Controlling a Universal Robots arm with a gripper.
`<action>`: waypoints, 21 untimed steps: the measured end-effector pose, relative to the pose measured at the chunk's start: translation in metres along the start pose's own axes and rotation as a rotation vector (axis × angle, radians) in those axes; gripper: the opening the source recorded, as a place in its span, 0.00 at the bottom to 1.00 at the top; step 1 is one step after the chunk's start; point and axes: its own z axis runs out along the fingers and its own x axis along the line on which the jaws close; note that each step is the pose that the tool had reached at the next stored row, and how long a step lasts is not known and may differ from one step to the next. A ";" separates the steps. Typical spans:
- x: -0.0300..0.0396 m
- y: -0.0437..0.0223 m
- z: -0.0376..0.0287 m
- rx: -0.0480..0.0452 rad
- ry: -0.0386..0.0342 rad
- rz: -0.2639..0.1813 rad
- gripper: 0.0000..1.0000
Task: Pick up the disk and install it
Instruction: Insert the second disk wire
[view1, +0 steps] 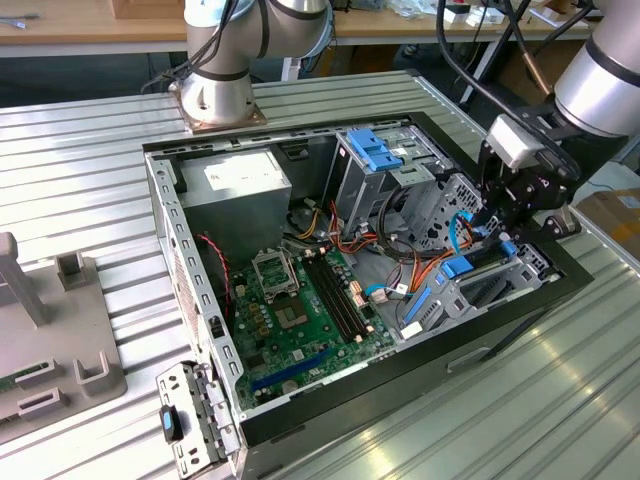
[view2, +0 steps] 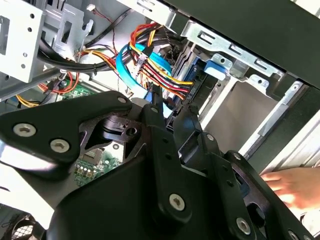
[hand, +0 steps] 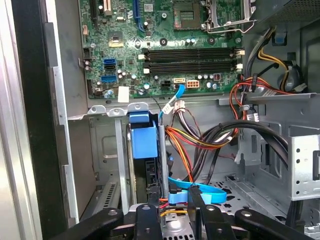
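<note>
At the top of the open computer case (view1: 175, 215), at its three o'clock edge, the gripper (view1: 497, 226) hovers, fingers apart, over the seated disk (hand: 143, 145).

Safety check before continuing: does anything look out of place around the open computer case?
Yes. In the second wrist view, what looks like a person's hand sits close beside the gripper, inside the working area.
</note>
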 end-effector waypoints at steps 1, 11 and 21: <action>0.0000 0.0000 0.0000 0.0000 0.0001 0.000 0.36; 0.0000 0.0000 0.0001 -0.0042 -0.0376 0.002 0.28; 0.0001 0.0000 0.0001 0.0012 0.0111 -0.001 0.16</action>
